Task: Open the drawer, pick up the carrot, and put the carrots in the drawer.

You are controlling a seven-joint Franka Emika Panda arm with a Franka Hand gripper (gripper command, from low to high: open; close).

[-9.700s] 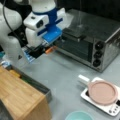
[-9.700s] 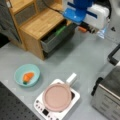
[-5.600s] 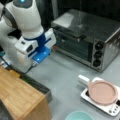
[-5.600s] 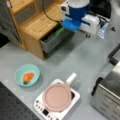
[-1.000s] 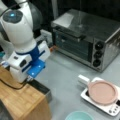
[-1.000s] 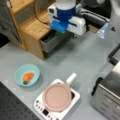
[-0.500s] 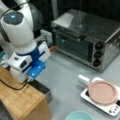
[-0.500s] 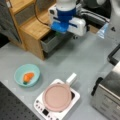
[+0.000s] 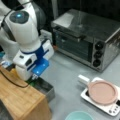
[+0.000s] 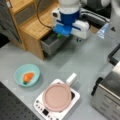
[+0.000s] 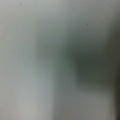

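In a front view the pincer [image 9: 34,76] hung low over the drawer [image 9: 46,87], which stood pulled out from the wooden cabinet [image 9: 20,100]. Its fingers were hidden under the blue-and-white hand, so whether they were spread or closed could not be told. A toaster oven [image 9: 85,42] stood well apart across open grey desk [image 9: 65,75].

In a front view the carrot [image 10: 28,76] lay in a teal bowl [image 10: 18,71], well apart from the drawer [image 10: 53,43] and the pincer [image 10: 59,35]. A pan [image 10: 58,96] rested on a white cooker beside the bowl.

The wrist view showed only grey blur.

The risk, as I judge it, was the hand catching the drawer's rim or cabinet edge on lifting; the desk between drawer and bowl lay free.
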